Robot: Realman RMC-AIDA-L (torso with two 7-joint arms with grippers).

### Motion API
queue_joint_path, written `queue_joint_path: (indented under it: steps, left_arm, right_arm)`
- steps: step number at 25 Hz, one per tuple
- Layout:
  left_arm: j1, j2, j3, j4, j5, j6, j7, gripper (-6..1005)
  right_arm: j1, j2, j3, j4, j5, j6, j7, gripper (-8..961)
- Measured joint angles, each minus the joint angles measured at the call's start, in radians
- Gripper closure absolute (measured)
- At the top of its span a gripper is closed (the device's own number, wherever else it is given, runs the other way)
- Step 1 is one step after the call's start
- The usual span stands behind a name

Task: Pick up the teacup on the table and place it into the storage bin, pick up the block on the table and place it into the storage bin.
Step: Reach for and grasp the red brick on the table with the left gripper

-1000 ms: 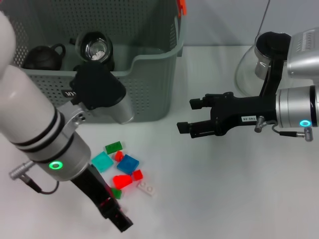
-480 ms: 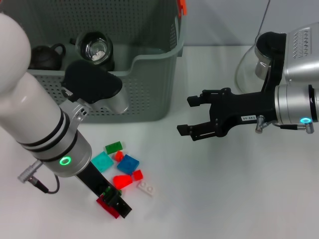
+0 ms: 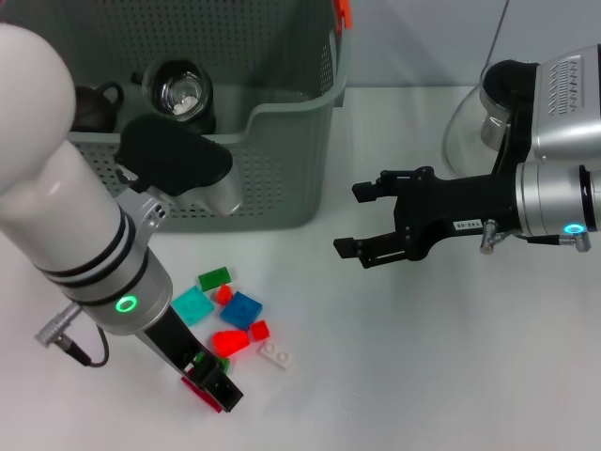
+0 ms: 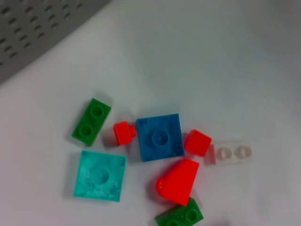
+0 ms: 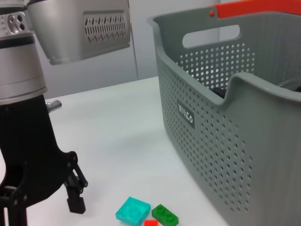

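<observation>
the left gripper is low over the white table, at the near edge of a little pile of blocks, and its black fingers are open over a dark red block. the other blocks lie close together: a blue square block, a light blue block, two green blocks, a red wedge block, two small red blocks and a clear block. the right gripper hangs over bare table to the right of the storage bin, its fingers spread apart with nothing between them. the bin stands behind the blocks. a black teacup and a dark teapot sit inside it. a small black label on its wall has white letters that look like "vinco"
</observation>
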Motion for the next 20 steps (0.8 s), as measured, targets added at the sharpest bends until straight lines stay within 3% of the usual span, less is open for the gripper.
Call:
queue_joint_path:
  steps: [20]
  left_arm:
    - [0.008, -0.003, 0.109, -0.054, 0.027, -0.077, -0.061, 62]
  right_arm:
    - [-0.010, 0.001, 0.000, 0.011, 0.000, 0.003, -0.029, 36]
